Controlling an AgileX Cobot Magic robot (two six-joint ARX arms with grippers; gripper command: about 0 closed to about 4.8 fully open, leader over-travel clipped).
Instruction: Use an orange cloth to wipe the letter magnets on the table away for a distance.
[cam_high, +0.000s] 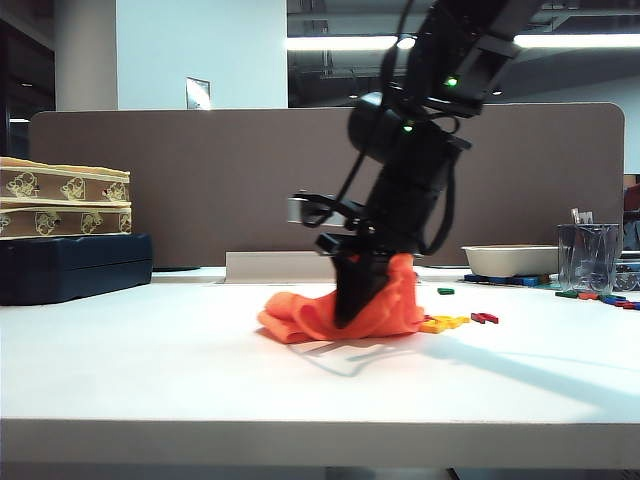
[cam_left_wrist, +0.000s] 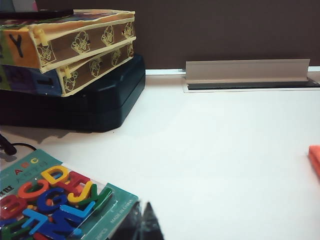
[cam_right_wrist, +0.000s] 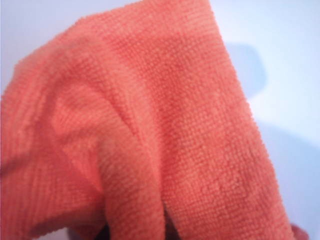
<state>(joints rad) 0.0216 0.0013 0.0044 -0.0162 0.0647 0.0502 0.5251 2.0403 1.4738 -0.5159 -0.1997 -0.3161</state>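
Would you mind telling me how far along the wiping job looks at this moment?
Done: the orange cloth is bunched on the table with the right gripper down in it. In hand: it sits just left of the letter magnets. Left: pushing them away. The left gripper waits aside.

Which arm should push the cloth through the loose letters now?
The right. Its end effector is down in the orange cloth, beside the letter magnets on the table. The left end effector sits far off, near the packaged letter set.
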